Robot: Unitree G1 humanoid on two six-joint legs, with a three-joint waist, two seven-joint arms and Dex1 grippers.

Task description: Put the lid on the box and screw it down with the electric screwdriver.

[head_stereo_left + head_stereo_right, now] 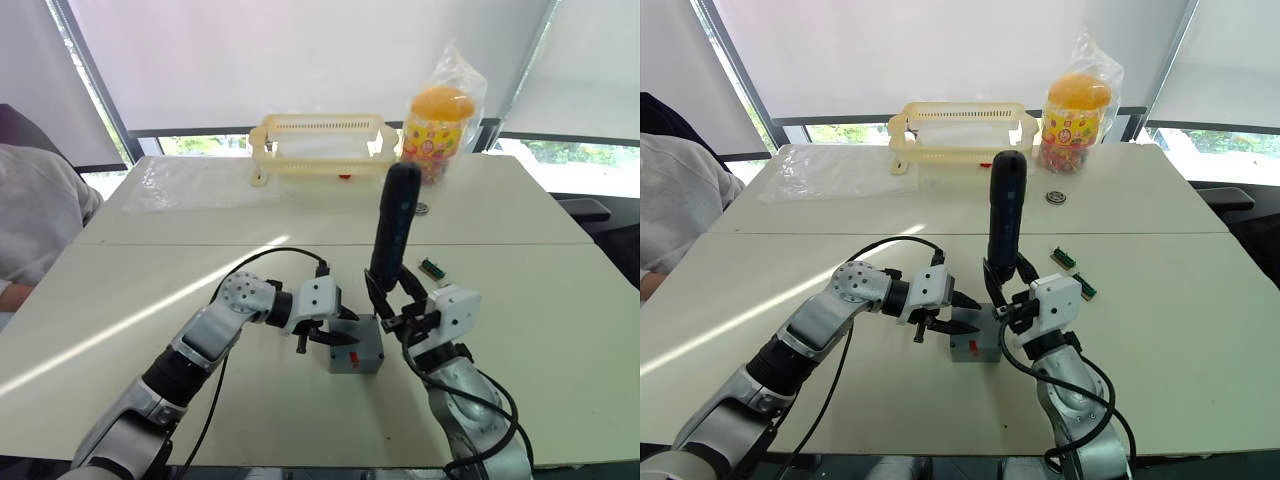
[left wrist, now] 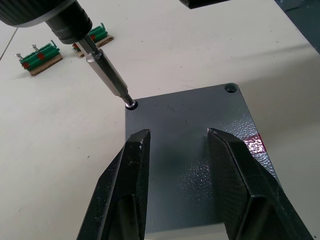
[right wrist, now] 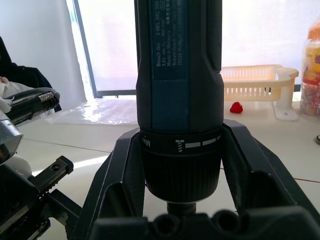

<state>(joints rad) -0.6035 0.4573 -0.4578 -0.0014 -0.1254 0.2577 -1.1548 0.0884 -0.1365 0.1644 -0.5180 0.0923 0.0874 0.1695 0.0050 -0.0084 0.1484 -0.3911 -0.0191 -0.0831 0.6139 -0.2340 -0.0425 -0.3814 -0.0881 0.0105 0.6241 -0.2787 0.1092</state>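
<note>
Your lid [image 2: 195, 150] is already seated on the box [image 1: 357, 352], which sits on the table [image 1: 540, 300] between the two arms, red mark facing you. The key relation: the screwdriver [image 1: 1005, 225] bit is down in one corner screw hole, the corner on the side away from the left gripper [image 2: 192, 195]; the tool's long axis runs nearly upright, leaning slightly, so keep it in line with the hole as you drive. Right gripper [image 1: 1005, 300] is clenched around the screwdriver's lower collar, tool body standing well above it. Left gripper's jaws are spread, released, lying just over the lid top; I can't tell if they press on it. The next corner hole looks unfilled, so I'd judge you're on the first or an early screw. Risk: the small box may twist under torque if not braced. Table is smooth and pale; two green circuit boards [image 1: 1074, 272] lie near the right arm, basket [image 1: 322, 145] and snack jar [image 1: 440, 120] side by side at the far edge. A person's sleeve [image 1: 35, 215] is at the left side.
</note>
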